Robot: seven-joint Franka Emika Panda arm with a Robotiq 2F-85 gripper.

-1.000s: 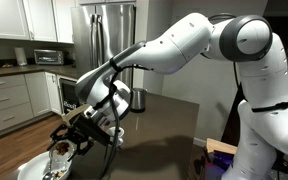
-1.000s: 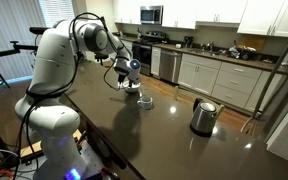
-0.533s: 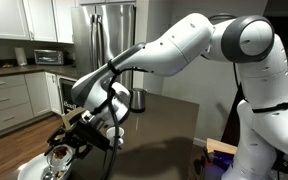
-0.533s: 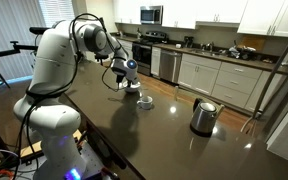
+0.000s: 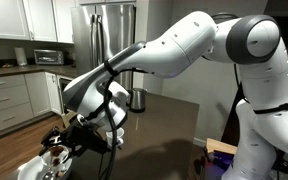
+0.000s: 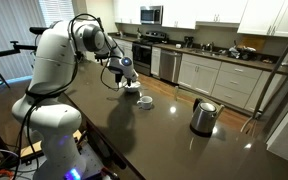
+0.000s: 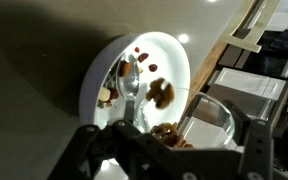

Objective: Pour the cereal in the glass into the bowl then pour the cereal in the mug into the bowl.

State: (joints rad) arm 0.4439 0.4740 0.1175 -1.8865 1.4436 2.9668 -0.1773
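Surface (image 6: 174, 150): dark, carrying bowl and mug.
Pincer (image 7: 174, 150): clamped around the glass, tipping it over the bowl.
Bowl (image 7: 169, 55): white and wide, directly beneath the glass, with a spoon (image 7: 132, 88) inside.
Glass (image 7: 212, 112): tilted; probably smooth, slippery and breakable, so a firm mid-wall hold suits it.
Mug (image 6: 144, 101): near the bowl; likely light and rigid, best taken by its wall.
Cereal: loose and light; some is in the bowl, some at the glass's lip.

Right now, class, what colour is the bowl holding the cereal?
White; the bowl shows best in the wrist view.
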